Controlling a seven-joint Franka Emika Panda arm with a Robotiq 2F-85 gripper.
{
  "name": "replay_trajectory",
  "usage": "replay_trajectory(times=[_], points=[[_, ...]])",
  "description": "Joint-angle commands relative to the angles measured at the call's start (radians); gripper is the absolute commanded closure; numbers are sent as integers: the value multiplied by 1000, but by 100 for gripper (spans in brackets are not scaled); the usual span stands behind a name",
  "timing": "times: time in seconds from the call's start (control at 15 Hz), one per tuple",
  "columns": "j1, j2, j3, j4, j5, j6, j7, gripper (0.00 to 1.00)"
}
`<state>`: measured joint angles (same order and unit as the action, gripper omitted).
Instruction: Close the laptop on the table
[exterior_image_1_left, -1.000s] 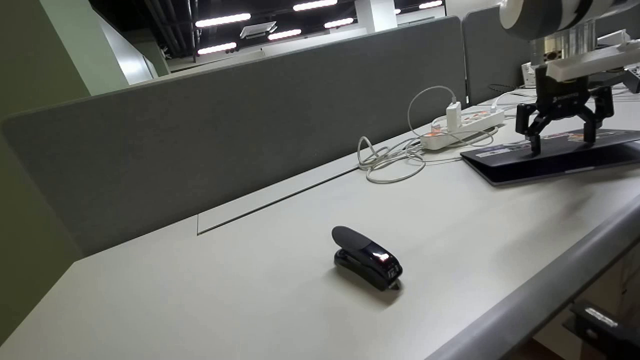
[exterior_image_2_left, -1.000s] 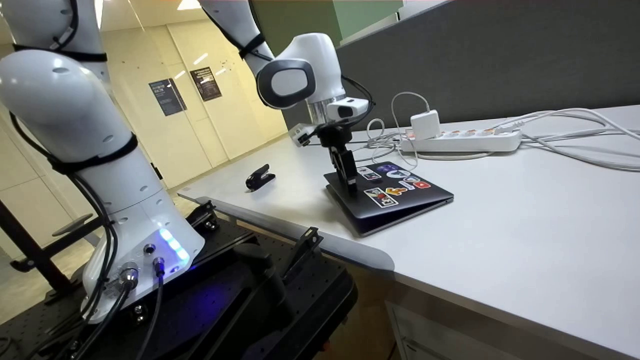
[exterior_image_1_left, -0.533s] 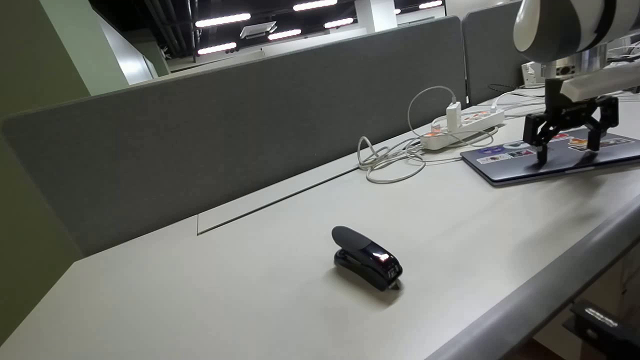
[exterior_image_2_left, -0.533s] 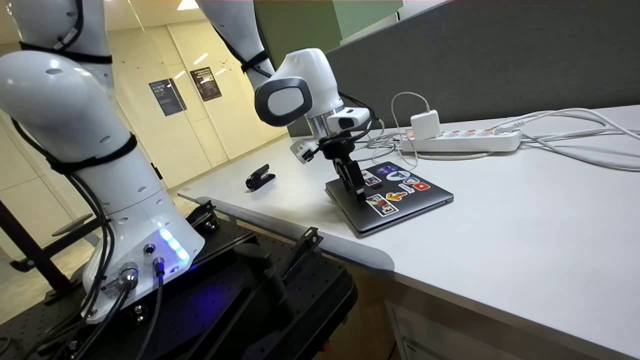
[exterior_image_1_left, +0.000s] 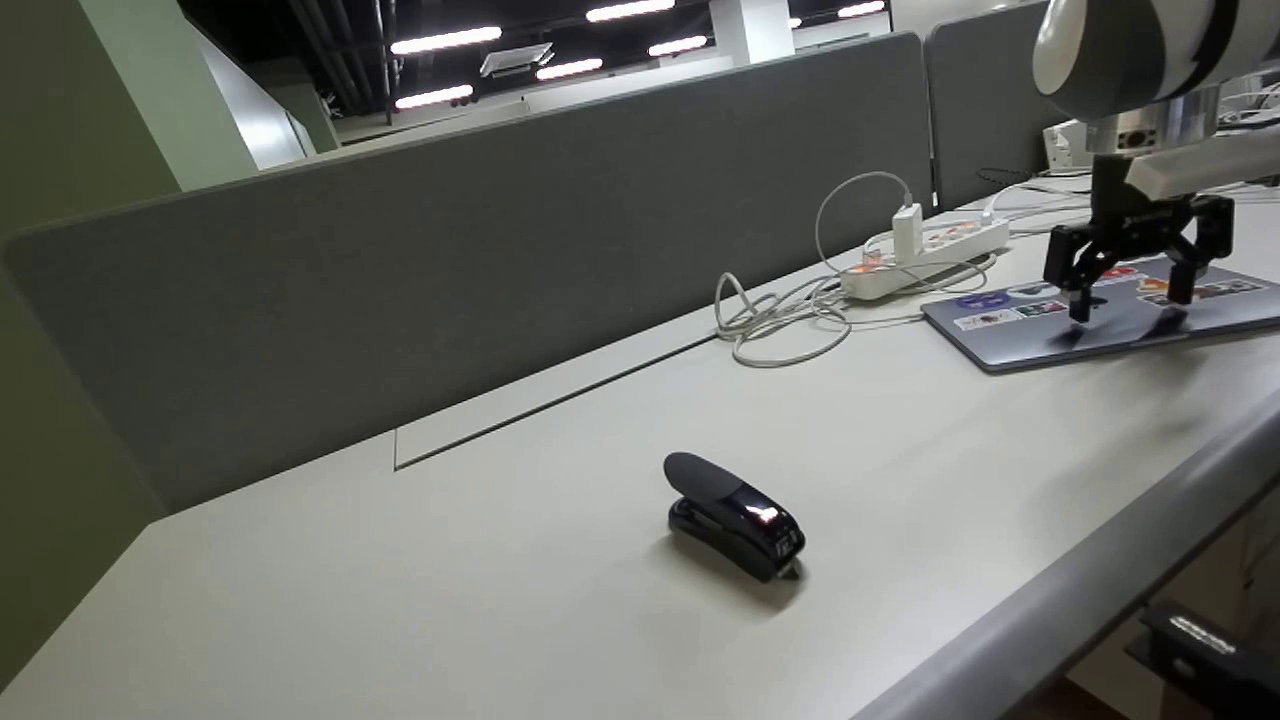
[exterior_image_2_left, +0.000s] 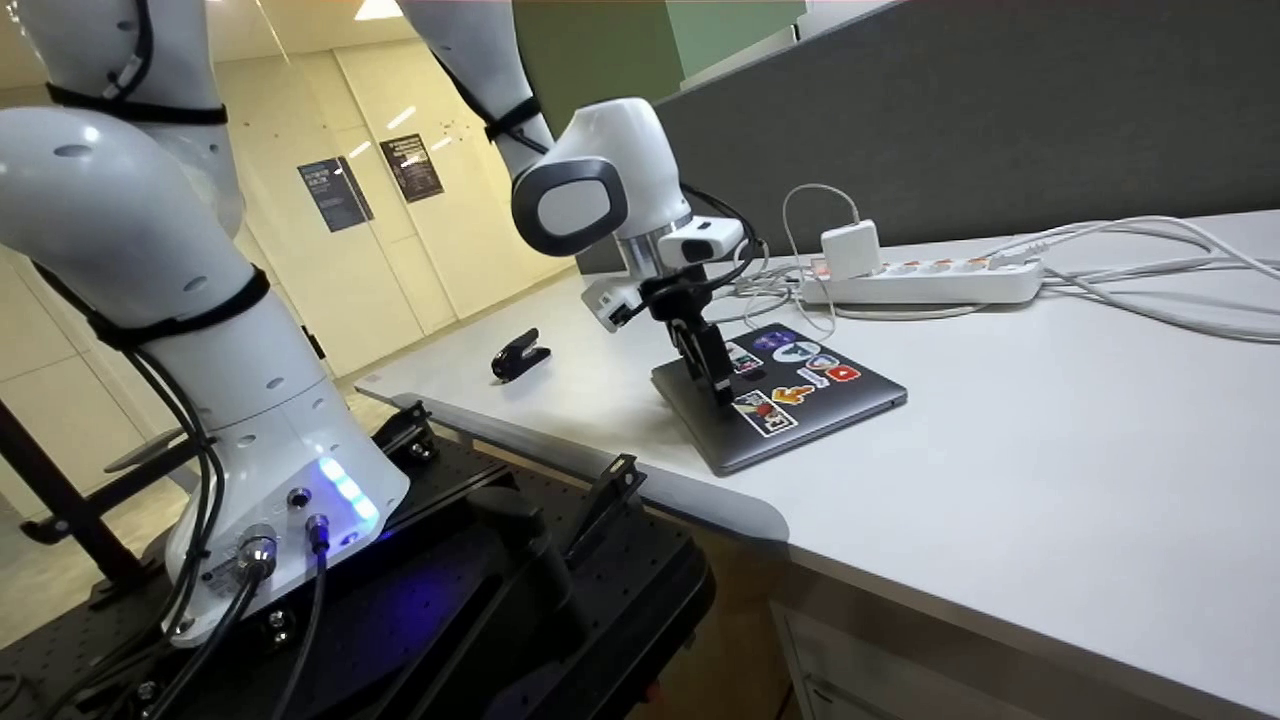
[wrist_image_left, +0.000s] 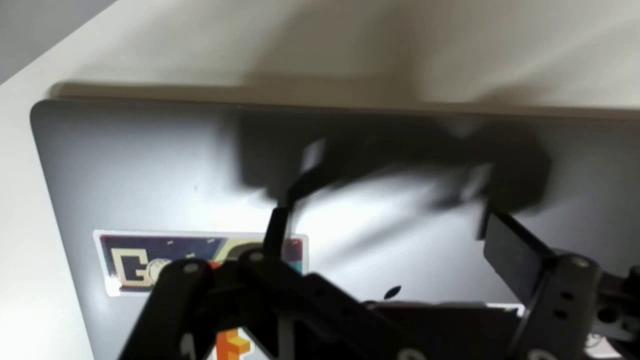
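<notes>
Two fingers of the claw stand spread apart just above the laptop, at the right edge of the frame in an exterior view. The laptop is a flat, closed grey slab on the pale worktop, with bright stickers across its lid. A second ago that lid tilted up over a dark gap; now it lies level, and the fingertips sit slightly lower than before. A black stapler has stayed put below the centre.

In an exterior view the arm reaches in from the upper left, and the laptop lies just right of the middle, its near edge closed up where a dark wedge showed a second ago. A white power strip rests at the right.

In the wrist view the grey lid fills most of the frame, its rounded corner at upper left, with glare in the middle and the claw's dark shadow above that.
</notes>
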<state>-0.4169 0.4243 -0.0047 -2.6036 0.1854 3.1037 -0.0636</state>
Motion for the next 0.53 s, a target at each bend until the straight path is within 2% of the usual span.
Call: replay_trajectory(times=[0.0,0.2,0.33,0.4,0.47], points=[[-104,-141,82,-4,24,-71,-23,0],[-181,-281,148,14,58,-234,-73,0],[-217,-370,179,40,134,-366,-137,0],[-81,-279,55,37,116,-268,-112,0],[-81,-325,50,43,128,-321,-127,0]])
